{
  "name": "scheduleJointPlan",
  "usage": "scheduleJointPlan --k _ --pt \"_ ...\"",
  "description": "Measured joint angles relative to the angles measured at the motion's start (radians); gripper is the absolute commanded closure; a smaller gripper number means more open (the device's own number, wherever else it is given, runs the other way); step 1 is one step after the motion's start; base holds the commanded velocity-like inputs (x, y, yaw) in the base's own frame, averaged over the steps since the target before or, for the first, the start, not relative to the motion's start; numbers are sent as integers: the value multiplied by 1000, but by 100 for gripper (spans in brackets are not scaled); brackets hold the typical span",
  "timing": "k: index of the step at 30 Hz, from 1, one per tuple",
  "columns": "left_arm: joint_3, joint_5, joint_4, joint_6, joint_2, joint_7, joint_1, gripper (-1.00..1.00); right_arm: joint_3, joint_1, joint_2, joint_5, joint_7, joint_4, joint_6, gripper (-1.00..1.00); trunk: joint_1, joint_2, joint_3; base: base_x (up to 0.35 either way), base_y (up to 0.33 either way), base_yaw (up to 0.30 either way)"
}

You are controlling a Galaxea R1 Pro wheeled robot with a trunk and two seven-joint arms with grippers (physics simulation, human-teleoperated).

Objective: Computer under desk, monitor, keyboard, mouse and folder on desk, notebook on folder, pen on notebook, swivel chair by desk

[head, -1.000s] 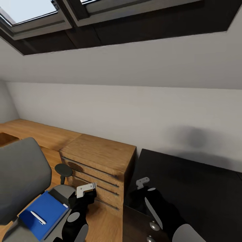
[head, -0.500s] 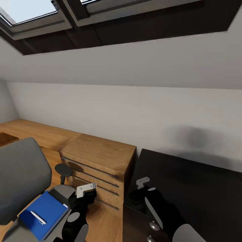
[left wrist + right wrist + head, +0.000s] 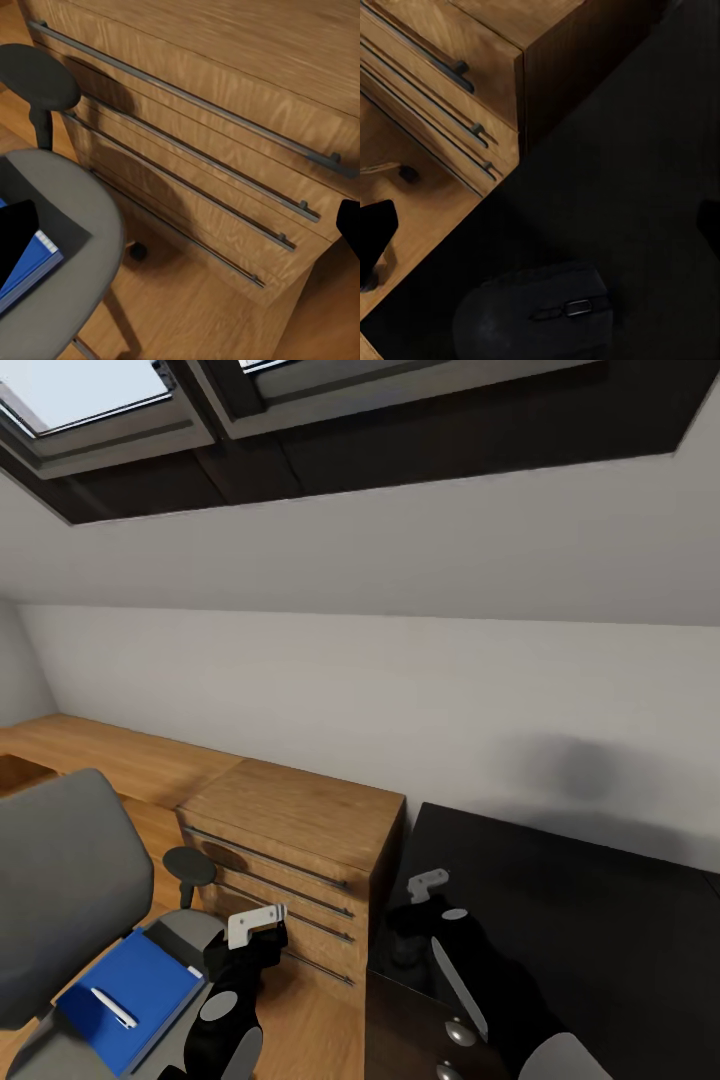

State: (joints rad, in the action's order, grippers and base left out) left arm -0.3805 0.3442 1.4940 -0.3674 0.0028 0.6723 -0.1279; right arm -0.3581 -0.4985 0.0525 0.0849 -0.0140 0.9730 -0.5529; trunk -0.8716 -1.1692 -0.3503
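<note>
Left gripper point(image 3: 256, 926) hangs beside the swivel chair point(image 3: 60, 880), just off the seat's front edge; fingers spread, nothing between them. The folder point(image 3: 130, 985) lies flat on the seat with the pen point(image 3: 113, 1006) resting on top of it; in the left wrist view a corner of it sits at the seat's edge.

Right gripper point(image 3: 428, 883) is over the desk point(image 3: 580, 920) near its left edge, beside the wooden dresser point(image 3: 295, 850). Its fingers stand apart and empty. In the right wrist view the mouse point(image 3: 536, 315) sits on the desk top near that edge, just below the gripper, not touched.
</note>
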Motion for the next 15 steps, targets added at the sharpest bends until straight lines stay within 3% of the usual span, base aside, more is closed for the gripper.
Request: scheduleJointPlan --k 4,6,7,10,15 --pt "0 0 0 0 0 0 0 -100 1 28 3 6 -100 54 1 -100 0 0 0 0 0 0" --pt "0 0 -1 0 0 0 0 -100 1 48 4 11 -184 87 2 -100 0 0 0 0 0 0" --pt "0 0 -1 0 0 0 0 -100 1 69 5 30 -260 128 3 -100 0 0 0 0 0 0" --pt "0 0 -1 0 0 0 0 -100 1 95 4 54 -291 168 7 -100 0 0 0 0 0 0" --pt "0 0 -1 0 0 0 0 -100 2 104 2 60 -299 181 9 -100 0 0 0 0 0 0"
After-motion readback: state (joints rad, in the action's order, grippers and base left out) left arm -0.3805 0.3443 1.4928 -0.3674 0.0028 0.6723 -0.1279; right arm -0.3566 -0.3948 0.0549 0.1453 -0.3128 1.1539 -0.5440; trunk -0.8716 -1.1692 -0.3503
